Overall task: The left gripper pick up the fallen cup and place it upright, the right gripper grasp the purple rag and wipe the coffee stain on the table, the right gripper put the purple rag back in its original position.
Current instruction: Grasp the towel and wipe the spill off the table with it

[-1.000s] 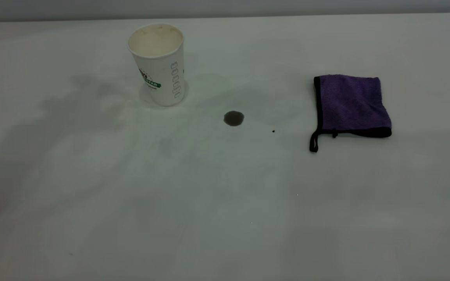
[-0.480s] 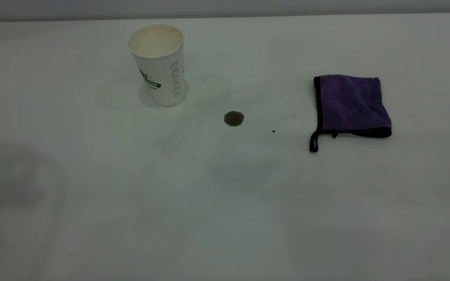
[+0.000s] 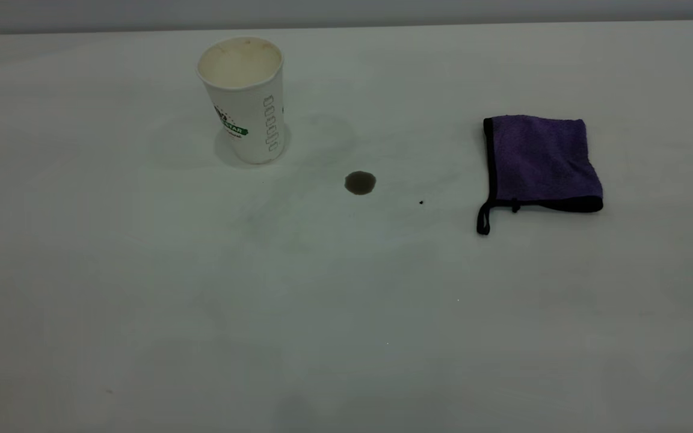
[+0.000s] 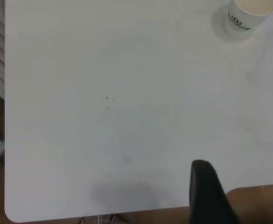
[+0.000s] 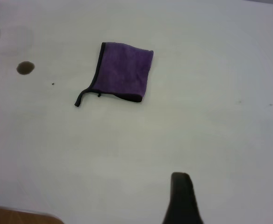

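Observation:
The cup point(image 3: 244, 99) stands upright at the back left of the table point(image 3: 202, 288); it also shows in the left wrist view point(image 4: 248, 13). The coffee stain point(image 3: 360, 183) lies between the cup and the purple rag point(image 3: 539, 161), which lies flat at the right. Both also show in the right wrist view, the rag point(image 5: 122, 72) and the stain point(image 5: 25, 68). Neither gripper is in the exterior view. My left gripper point(image 4: 243, 179) is open and empty, high over the table's edge, far from the cup. My right gripper point(image 5: 239, 196) is open and empty, high and well short of the rag; only one finger point(image 5: 180, 191) shows.
A tiny black speck point(image 3: 421, 202) lies between the stain and the rag. The table's edge and corner, with brown floor beyond, show in the left wrist view point(image 4: 15, 215).
The dark arm shadows over the left and middle of the table have drawn off and faded. The cup, the stain and the rag have not moved.

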Robot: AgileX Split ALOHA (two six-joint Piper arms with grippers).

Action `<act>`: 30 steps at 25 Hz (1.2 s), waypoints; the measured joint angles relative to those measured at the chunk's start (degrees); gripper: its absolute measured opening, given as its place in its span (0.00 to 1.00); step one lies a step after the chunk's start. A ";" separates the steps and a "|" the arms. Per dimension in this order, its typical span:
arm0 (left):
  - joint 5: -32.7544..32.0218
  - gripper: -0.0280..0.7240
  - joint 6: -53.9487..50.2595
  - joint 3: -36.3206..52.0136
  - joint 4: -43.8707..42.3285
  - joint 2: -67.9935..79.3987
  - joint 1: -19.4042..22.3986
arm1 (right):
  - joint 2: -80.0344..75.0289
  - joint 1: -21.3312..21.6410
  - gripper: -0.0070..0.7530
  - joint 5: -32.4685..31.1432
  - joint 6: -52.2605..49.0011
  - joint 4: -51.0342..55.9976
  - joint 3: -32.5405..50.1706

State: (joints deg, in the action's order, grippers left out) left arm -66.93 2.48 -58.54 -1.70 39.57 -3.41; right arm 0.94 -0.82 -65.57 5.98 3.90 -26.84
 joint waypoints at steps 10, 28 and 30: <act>0.00 0.62 0.05 16.27 -0.04 -23.39 0.83 | 0.00 0.00 0.78 0.00 0.00 0.00 0.00; 1.20 0.62 -0.11 29.44 0.19 -40.69 5.56 | 0.00 0.00 0.78 0.00 0.00 0.00 0.00; 2.19 0.62 -0.11 29.73 0.19 -40.69 5.56 | 0.00 0.00 0.78 0.00 0.00 0.00 0.00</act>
State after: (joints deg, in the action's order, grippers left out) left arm -64.74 2.37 -28.81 -1.51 -1.12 2.15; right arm 0.94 -0.82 -65.57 5.98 3.90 -26.84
